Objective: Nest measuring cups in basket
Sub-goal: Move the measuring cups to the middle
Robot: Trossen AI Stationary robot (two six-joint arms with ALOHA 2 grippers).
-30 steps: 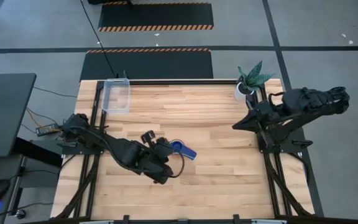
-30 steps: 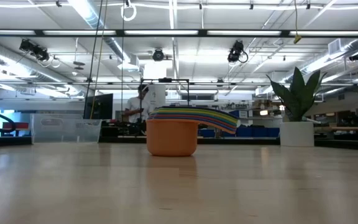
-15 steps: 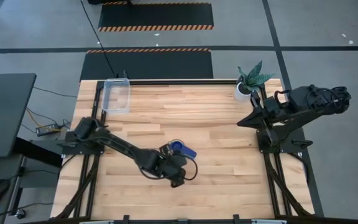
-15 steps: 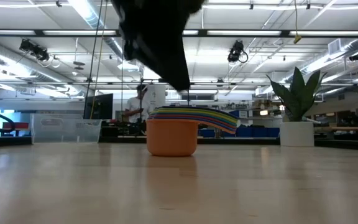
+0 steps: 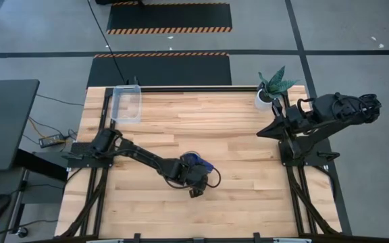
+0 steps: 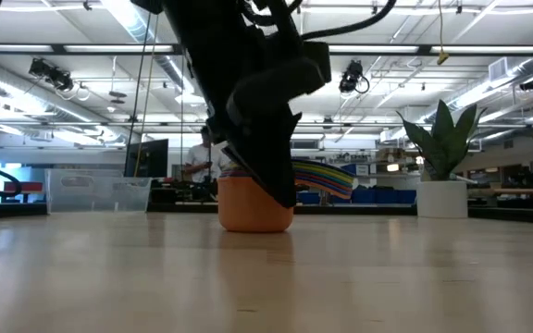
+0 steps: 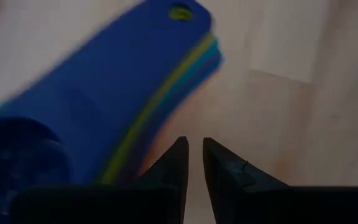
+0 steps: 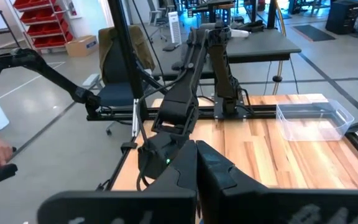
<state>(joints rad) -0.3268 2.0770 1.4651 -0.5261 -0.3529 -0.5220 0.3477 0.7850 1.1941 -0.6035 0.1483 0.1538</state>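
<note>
The measuring cups (image 5: 193, 159) sit nested in one stack mid-table, the orange cup (image 6: 248, 215) lowest on the wood and the blue one on top. Their flat handles (image 7: 135, 81) fan out together toward the table's right. My left gripper (image 5: 196, 183) points down just on the near side of the stack (image 6: 285, 196). Its fingers (image 7: 193, 146) are open by a narrow gap, beside the handles' edge, with bare table between them. The clear basket (image 5: 127, 102) stands at the far left corner. My right gripper (image 8: 196, 155) is shut and waits above the table's right edge (image 5: 258, 135).
A white pot with a green plant (image 5: 265, 98) stands at the far right corner (image 6: 442, 197). Bare wood lies between the cup stack and the basket (image 6: 100, 191). A black desk (image 5: 2, 121) stands off the table's left side. A person (image 6: 200, 159) sits in the room behind.
My left arm has moved a little to the right beside the cup stack and come down. It was out of the low view a second ago and now stands low in front of the stack. The cups and the basket have stayed put.
</note>
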